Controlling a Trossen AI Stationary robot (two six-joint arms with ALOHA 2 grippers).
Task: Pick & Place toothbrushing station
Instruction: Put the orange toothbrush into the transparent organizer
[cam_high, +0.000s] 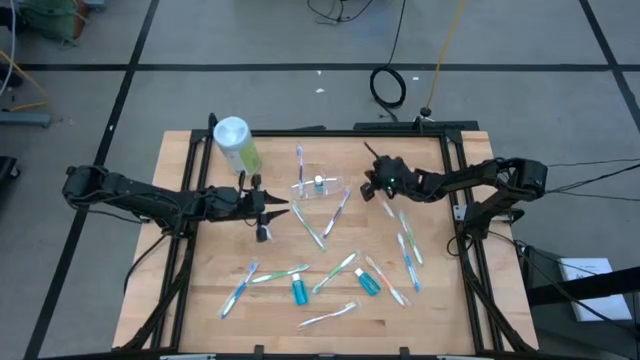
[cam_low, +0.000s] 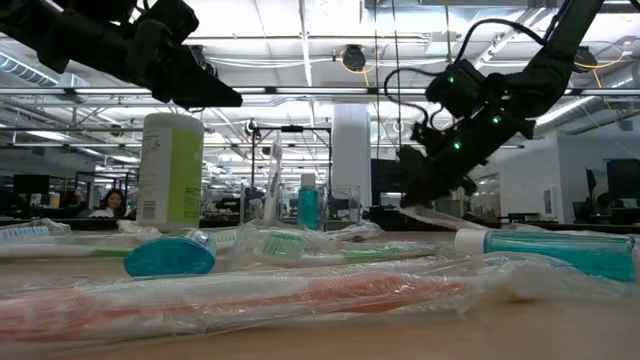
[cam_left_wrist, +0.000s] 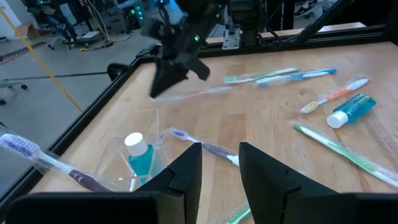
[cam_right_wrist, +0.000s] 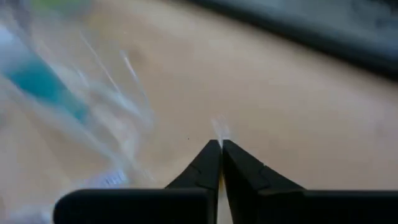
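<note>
Evidently a pick is in hand on the right side. The right tool (cam_high: 372, 186) is seen just beside the clear holder (cam_high: 318, 186) near the middle of the table (cam_high: 200, 300), its fingers pressed together; in the right wrist view a thin, pale, wrapped thing shows at the fingertips (cam_right_wrist: 219, 149), and in the low view a wrapped toothbrush (cam_low: 440, 217) appears to hang from that tool, though the blur leaves this uncertain. The holder already carries a blue white-capped tube (cam_left_wrist: 139, 155) and a purple toothbrush (cam_left_wrist: 37, 158) lies against it. If the brush is indeed held, the next move is judged to call for a lift and a short carry over the holder's open top, then a release with the handle downward. The left tool (cam_high: 268, 212) hangs on the holder's other side, its fingers spread with nothing between them.

Many wrapped toothbrushes and small blue tubes are scattered across the pale wooden table, and a green canister (cam_high: 236, 146) stands near the far edge. Beyond lies grey floor with cables, and a bright workshop is seen behind.
</note>
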